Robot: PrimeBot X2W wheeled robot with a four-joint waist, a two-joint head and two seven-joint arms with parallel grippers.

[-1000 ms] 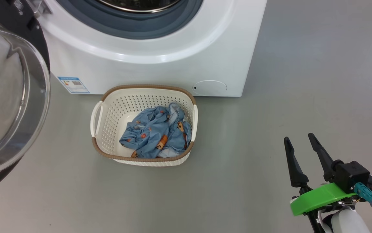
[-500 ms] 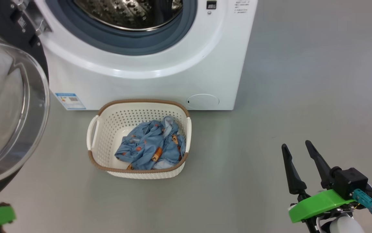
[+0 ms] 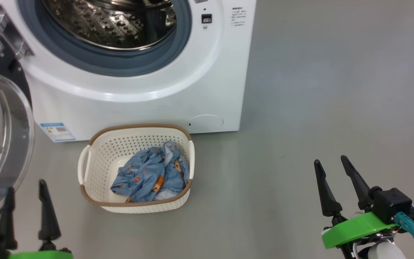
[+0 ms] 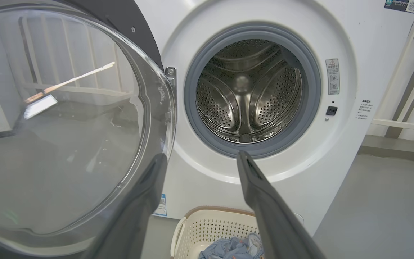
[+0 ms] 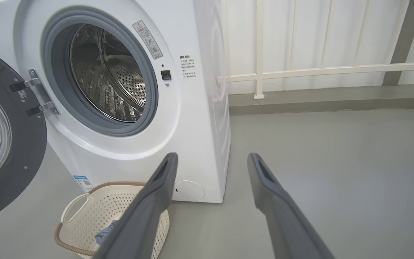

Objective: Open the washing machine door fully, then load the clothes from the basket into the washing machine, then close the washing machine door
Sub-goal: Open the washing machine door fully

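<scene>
Clothes [image 3: 149, 176] crumpled in basket [image 3: 138, 126], toward its four o'clock side; basket at six o'clock from washing machine [image 3: 214, 72]. Soft, light, floppy: pinch raised fold mid-heap. Left gripper [image 3: 26, 185], right gripper [image 3: 330, 159] both spread, empty.

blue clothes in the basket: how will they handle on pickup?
Probably floppy: the clothes lie crumpled in folds, so a pinch would likely lift one bunch with the rest dangling. Likely light: thin fabric. They look tangled in one heap, so they may come up together and drag the small basket.
</scene>
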